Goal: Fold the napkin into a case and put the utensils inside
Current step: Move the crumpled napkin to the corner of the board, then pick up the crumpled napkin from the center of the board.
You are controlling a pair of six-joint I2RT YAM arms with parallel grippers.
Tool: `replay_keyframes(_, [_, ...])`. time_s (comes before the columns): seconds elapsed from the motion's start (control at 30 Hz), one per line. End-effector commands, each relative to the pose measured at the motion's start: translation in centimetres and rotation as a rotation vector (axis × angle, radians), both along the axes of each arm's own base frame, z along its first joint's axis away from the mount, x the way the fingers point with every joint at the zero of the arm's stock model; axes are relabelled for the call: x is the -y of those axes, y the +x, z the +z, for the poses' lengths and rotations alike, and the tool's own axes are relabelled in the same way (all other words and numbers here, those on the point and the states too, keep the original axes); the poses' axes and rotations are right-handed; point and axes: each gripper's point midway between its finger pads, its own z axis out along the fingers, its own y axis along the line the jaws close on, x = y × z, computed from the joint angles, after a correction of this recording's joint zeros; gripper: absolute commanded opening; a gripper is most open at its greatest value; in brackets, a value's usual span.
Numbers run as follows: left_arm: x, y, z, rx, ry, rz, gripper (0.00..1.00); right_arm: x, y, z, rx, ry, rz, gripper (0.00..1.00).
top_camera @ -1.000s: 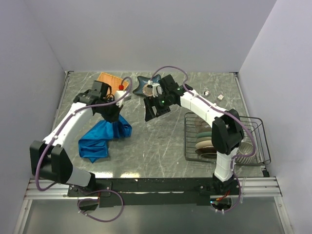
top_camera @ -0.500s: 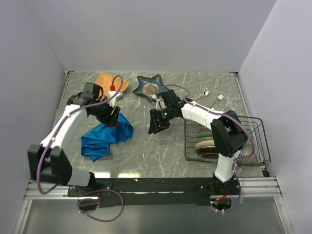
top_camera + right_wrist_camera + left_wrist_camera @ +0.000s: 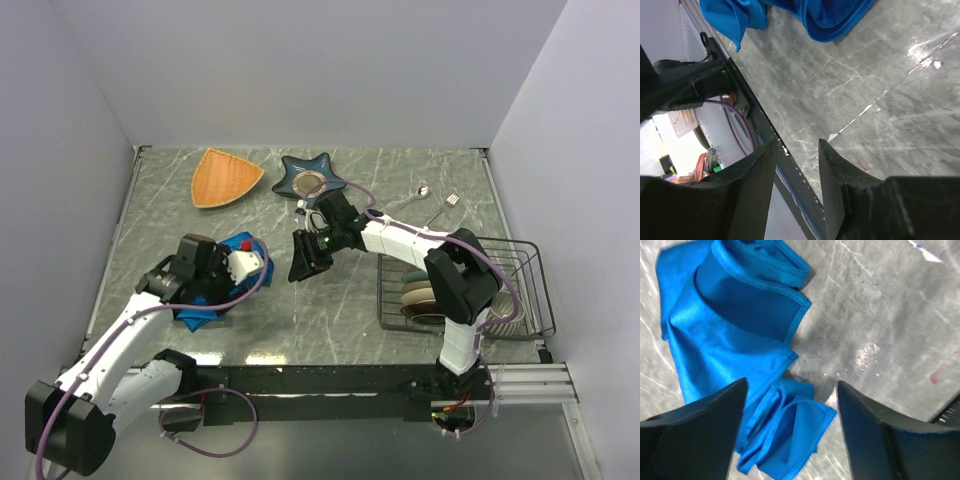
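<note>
Blue cloth is your first check. The napkin (image 3: pixel 730 340) lies bunched on the grey table (image 3: pixel 340 315) at the near left, with loose flaps lying over one another and several hemmed edges turned up. No flat, squared fold shows, and no narrow pouch has been formed. Judge the folding step as barely begun.

The left gripper (image 3: pixel 790 385) hangs directly over the napkin with its jaws spread wide. Nothing is held between them. The wrist view does not show whether the fingertips touch the cloth.

The right gripper (image 3: pixel 303 262) sits just to the right of the napkin, low over bare table. Its jaws stand a narrow gap apart and are empty. In its wrist view, the cloth shows only at the top edge, apart from the fingers.

Locate the utensils at the far right of the table. The spoon (image 3: pixel 421 191) and the fork (image 3: pixel 451 200) lie side by side, well apart from the napkin and beyond the wire rack (image 3: pixel 532 300) that holds plates. Neither arm is near them. The orange dish (image 3: pixel 225 178) and the star-shaped dish (image 3: pixel 308 178) stand at the far side, clear of the work.

Remaining work, as judged from this layout:
1. Spread the napkin flat.
2. Fold it into a long pouch.
3. Fetch the spoon and fork and slide them inside.
</note>
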Motion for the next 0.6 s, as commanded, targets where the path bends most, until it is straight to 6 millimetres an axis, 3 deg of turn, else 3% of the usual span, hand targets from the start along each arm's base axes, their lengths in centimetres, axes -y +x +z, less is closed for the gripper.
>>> replay_keyframes(0.0, [-0.1, 2.4, 0.1, 0.17, 0.083, 0.025, 0.84, -0.4, 1.2, 0.9, 0.048, 0.026, -0.008, 0.47])
replay_keyframes(0.13, [-0.4, 2.6, -1.0, 0.229, 0.139, 0.072, 0.85, -0.4, 1.8, 0.9, 0.06, 0.017, -0.016, 0.48])
replay_keyframes(0.57, [-0.2, 2.8, -3.2, 0.305, 0.24, 0.1, 0.71, 1.0, 4.2, 1.1, 0.086, -0.006, -0.065, 0.49])
